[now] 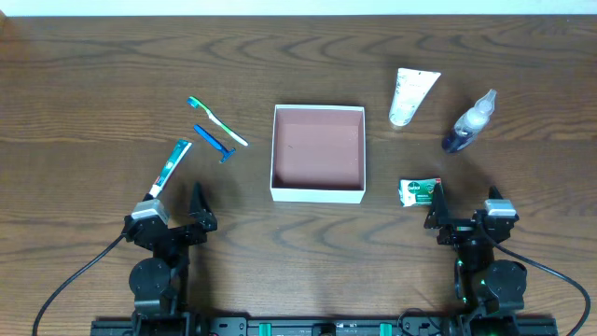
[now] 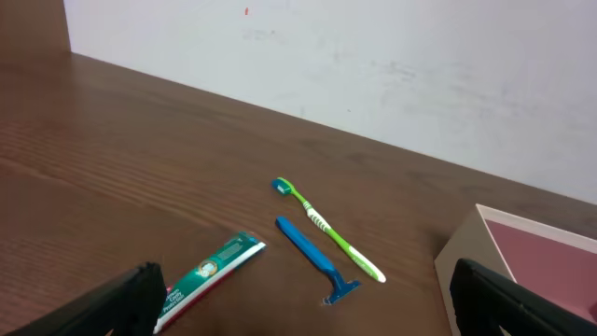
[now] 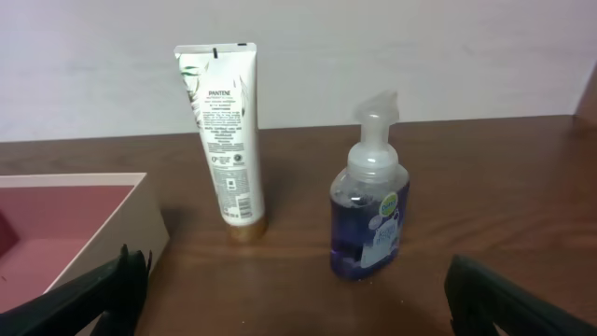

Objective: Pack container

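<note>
- Box (image 1: 317, 194), middle of the desk (image 1: 84, 65) — likely light, stiff cardboard; the thin walls may dent, so pinch one wall's rim.
- Left tool (image 1: 175, 213) and right tool (image 1: 464, 211) — both wide, empty.

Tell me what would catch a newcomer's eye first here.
The open white container with its pink floor sits empty in the middle of the table. To its left lie a green toothbrush, a blue razor and a toothpaste tube; to its right stand a white tube and a blue soap bottle.
</note>
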Robot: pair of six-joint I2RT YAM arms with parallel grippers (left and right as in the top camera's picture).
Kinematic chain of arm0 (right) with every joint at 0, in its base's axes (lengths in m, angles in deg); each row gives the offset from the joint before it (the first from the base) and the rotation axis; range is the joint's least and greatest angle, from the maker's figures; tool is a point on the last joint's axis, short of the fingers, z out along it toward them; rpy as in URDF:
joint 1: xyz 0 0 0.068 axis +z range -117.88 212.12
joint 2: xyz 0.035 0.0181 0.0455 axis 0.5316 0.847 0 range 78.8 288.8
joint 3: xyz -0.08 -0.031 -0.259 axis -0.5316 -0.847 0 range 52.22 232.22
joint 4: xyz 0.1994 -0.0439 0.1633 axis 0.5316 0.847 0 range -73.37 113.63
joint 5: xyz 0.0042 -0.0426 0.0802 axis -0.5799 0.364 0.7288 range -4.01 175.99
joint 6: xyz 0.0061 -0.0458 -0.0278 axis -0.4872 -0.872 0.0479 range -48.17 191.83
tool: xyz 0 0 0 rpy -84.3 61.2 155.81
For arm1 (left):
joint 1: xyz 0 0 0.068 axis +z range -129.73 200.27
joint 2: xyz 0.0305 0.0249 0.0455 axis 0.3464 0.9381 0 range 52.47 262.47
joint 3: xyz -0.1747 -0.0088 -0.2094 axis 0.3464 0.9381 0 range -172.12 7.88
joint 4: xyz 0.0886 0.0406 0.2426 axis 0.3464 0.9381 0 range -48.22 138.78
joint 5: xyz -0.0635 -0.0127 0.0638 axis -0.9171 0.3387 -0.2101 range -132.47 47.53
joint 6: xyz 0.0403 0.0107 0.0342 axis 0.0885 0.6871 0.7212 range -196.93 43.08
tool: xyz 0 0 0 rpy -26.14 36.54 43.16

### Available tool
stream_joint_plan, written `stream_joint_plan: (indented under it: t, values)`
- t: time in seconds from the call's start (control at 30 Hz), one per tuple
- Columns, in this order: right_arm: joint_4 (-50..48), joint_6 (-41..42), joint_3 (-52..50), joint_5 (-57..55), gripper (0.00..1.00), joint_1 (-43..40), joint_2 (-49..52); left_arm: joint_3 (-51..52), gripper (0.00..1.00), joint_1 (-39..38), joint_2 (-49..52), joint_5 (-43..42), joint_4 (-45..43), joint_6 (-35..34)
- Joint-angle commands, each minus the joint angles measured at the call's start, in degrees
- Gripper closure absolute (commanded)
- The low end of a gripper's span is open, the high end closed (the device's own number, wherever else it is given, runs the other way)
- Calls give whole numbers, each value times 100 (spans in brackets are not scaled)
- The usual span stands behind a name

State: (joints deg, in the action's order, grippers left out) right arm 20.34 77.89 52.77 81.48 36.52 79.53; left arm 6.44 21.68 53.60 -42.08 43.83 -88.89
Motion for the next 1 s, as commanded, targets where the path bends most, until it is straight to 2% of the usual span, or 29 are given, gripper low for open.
stream_joint_plan:
  t: [0.0, 0.2, 0.27, 0.43, 0.53, 0.67, 0.8, 0.97]
  values:
    - [-7, 101, -26, 7, 1, -33, -31, 120, 2, 28, 24, 92, 203, 52]
    - [-96, 103, -24, -125, 1, -33, -31, 120, 2, 28, 24, 92, 203, 52]
    - [-245, 398, -24, 223, 1, -33, -31, 120, 2, 28, 24, 90, 203, 52]
    - [-317, 273, 166, 1233, 1, -33, 50, 120, 2, 28, 24, 90, 203, 52]
    - [-101, 238, 581, 1320, 1, -33, 365, 120, 2, 28, 24, 90, 203, 52]
    - [267, -85, 1665, 1412, 1, -33, 1386, 120, 2, 28, 24, 92, 203, 52]
    - [962, -348, 3213, 1537, 1, -33, 2876, 120, 2, 28, 24, 90, 203, 52]
    - [2680, -658, 5683, 1547, 1, -33, 4986, 120, 2, 28, 24, 90, 203, 52]
